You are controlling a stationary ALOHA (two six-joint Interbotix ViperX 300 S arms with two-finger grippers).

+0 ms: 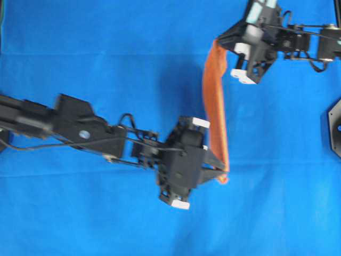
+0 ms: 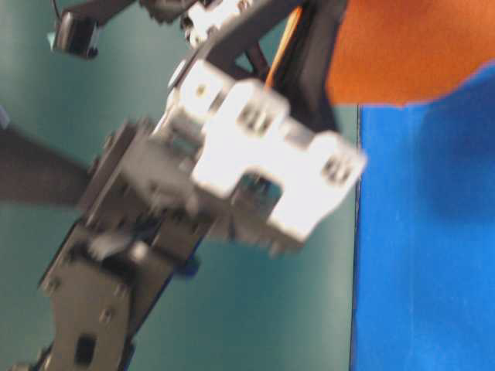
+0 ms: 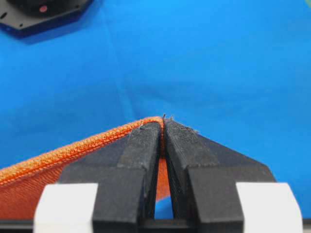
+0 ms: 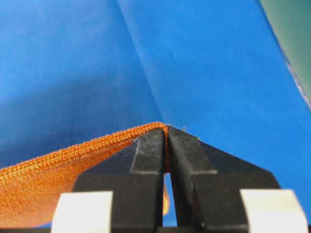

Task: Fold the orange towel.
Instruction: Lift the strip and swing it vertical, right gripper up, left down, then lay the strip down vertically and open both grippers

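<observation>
Above the blue counter [image 1: 80,53] | orange towel [image 1: 215,101] hangs up in the air, stretched between both tools | left tool [image 1: 221,172] clenched on one corner | right tool [image 1: 222,47] clenched on the other corner | cloth edge seen from the top

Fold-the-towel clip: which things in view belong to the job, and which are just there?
Part of the job:
- bright orange microfibre towel, hanging stretched between both arms
- left gripper, fingers shut on one corner
- right gripper, fingers shut on another corner

Just there:
- blue cloth table cover
- black angular mounting plate at the table's right edge
</observation>
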